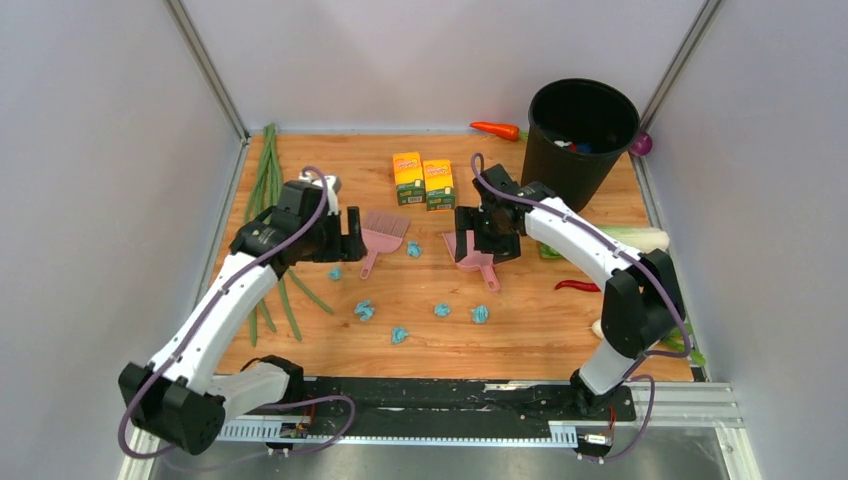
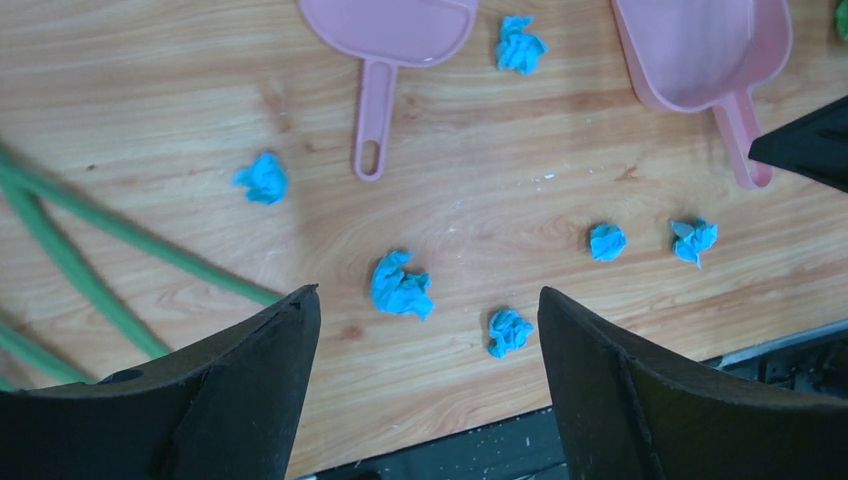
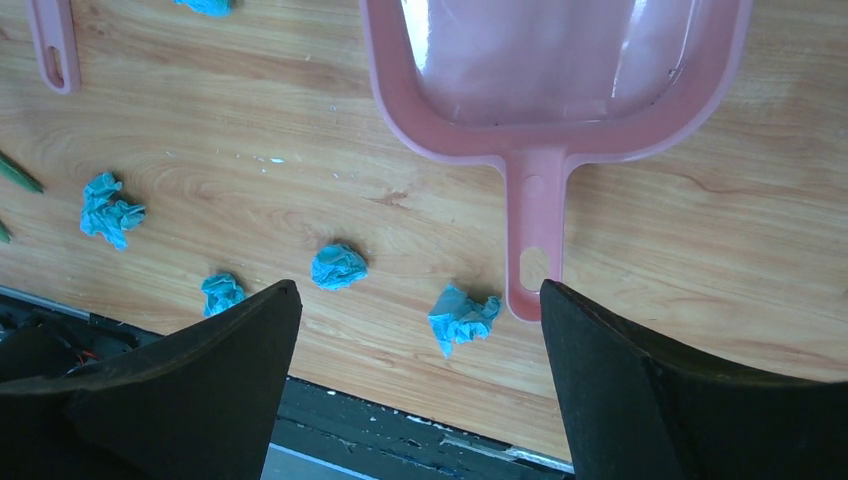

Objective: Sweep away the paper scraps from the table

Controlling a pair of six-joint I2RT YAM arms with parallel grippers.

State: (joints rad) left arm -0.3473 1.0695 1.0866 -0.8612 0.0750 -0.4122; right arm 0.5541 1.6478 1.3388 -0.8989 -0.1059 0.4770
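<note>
Top external view shows a flat orange-brown wood-grain table (image 1: 520,345) with grey metal edging. The left gripper (image 1: 352,238) hovers left of centre, just beside a pink plastic hand brush (image 1: 385,228) with a fan-shaped head. Its jaws are spread wide and grasp nothing. The right gripper (image 1: 488,240) hangs right of centre over a pink plastic dustpan (image 1: 478,262), also released and empty. 6 small crumpled light-blue paper scraps (image 1: 364,310) lie loose on the wood. 1 is below the left gripper, 1 is between the 2 pink tools, and 4 form a loose row nearer the bottom edge. At upper centre stand 2 yellow-orange boxes (image 1: 408,178) side by side. A round black bin (image 1: 580,140) sits at the upper right with an orange carrot (image 1: 497,130) just to its left. Long green bean stalks (image 1: 265,190) run down the left side, and a red chilli (image 1: 578,286) lies at the right. In the left wrist view the 2 black fingers (image 2: 240,390) frame the lower middle, with 2 scraps on the wood between them. The brush handle is at top centre and the dustpan at the upper right. In the right wrist view the dustpan fills the top centre with its handle pointing down the frame. 1 scrap lies just left of the handle's tip, and whether it touches the handle cannot be told. 3 more scraps sit towards the lower left.
</note>
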